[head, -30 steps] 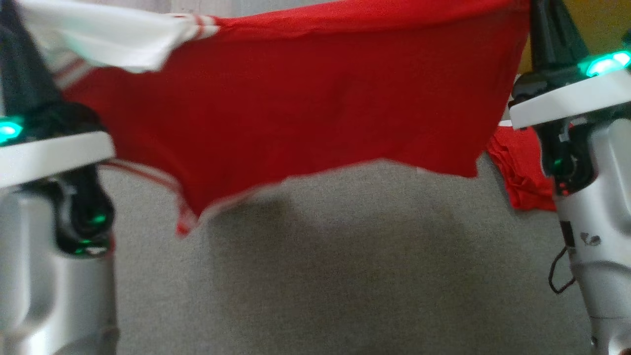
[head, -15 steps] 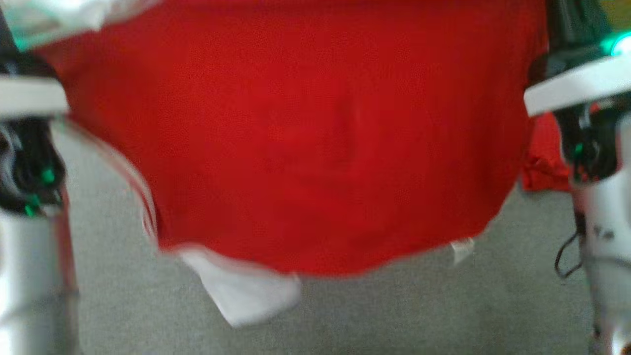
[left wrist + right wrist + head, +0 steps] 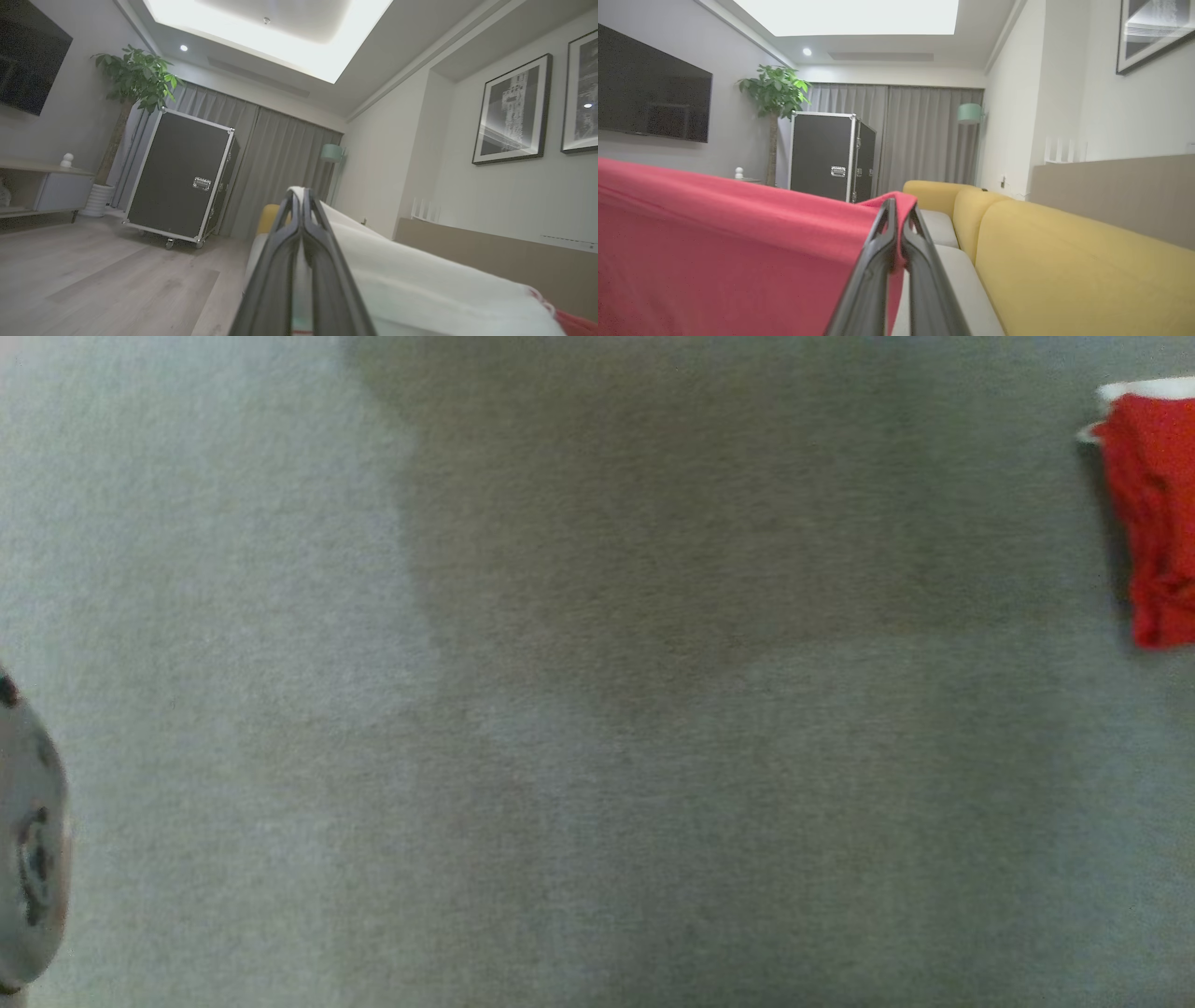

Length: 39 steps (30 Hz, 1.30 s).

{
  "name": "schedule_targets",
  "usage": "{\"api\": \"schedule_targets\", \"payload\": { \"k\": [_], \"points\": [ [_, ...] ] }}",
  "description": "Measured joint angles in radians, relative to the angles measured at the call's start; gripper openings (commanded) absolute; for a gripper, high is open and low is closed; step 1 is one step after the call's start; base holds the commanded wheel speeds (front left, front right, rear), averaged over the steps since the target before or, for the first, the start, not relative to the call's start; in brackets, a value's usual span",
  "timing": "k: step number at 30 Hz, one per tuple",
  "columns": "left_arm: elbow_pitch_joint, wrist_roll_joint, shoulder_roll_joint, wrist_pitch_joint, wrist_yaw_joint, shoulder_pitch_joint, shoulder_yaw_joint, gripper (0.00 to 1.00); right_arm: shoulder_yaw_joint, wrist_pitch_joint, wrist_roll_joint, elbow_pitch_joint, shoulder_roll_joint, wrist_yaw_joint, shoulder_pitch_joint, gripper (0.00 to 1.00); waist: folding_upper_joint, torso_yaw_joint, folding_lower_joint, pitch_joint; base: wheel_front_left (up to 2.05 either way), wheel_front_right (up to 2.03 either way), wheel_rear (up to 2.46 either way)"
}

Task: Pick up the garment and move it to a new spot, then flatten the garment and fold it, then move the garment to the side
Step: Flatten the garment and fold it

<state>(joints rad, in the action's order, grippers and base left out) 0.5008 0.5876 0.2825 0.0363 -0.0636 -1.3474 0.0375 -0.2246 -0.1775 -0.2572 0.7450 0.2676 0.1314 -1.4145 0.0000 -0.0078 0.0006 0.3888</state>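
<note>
The garment is red with a white part. In the right wrist view its red cloth (image 3: 714, 242) hangs stretched to the left of my right gripper (image 3: 896, 205), which is shut on a pinched corner of it. In the left wrist view my left gripper (image 3: 299, 193) is shut on the garment's white cloth (image 3: 420, 280), which runs off to the lower right, where a strip of red (image 3: 577, 324) shows. Both grippers are held up in the air, pointing into the room.
In the head view a grey surface (image 3: 597, 709) lies below, with a crumpled red cloth (image 3: 1153, 513) at its right edge and a grey robot part (image 3: 28, 840) at the left. A yellow sofa (image 3: 1064, 261), a black wheeled case (image 3: 180, 177) and a potted plant (image 3: 775, 93) stand around.
The red garment and both forearms, which filled the head view, have gone out of it. That picture has also shifted, so the camera has moved. The crumpled red cloth stays at the right.
</note>
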Motion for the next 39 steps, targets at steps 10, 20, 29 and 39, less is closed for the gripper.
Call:
{"api": "schedule_targets", "payload": {
  "k": [10, 20, 29, 39],
  "points": [
    [0.214, -0.056, -0.026, 0.167, -0.061, 0.116, 0.142, 0.0, -0.058, -0.07, 0.028, 0.309, -0.032, 0.0, 0.077, 0.0, 0.0, 0.065, -0.0003, 0.06, 0.0, 0.0, 0.0],
    [0.196, -0.002, 0.017, 0.198, -0.069, 0.485, 0.302, 0.0, -0.311, 0.03, -0.052, 0.409, -0.001, 0.0, 0.303, 0.0, 0.0, 0.074, -0.0007, -0.025, 0.0, 0.0, 0.0],
    [0.035, 0.106, 0.132, 0.121, -0.069, 0.756, 0.436, 0.0, -0.525, 0.183, -0.26, 0.263, 0.089, 0.0, 0.464, 0.0, 0.0001, 0.066, -0.0009, -0.145, 0.0, 0.0, 0.0],
    [-0.203, 0.08, 0.264, 0.085, -0.02, 1.032, 0.501, 0.0, -0.686, 0.266, -0.507, 0.062, 0.224, 0.0, 0.655, 0.0, 0.0001, 0.05, -0.0008, -0.295, 0.0, 0.0, 0.0]
  ]
}}
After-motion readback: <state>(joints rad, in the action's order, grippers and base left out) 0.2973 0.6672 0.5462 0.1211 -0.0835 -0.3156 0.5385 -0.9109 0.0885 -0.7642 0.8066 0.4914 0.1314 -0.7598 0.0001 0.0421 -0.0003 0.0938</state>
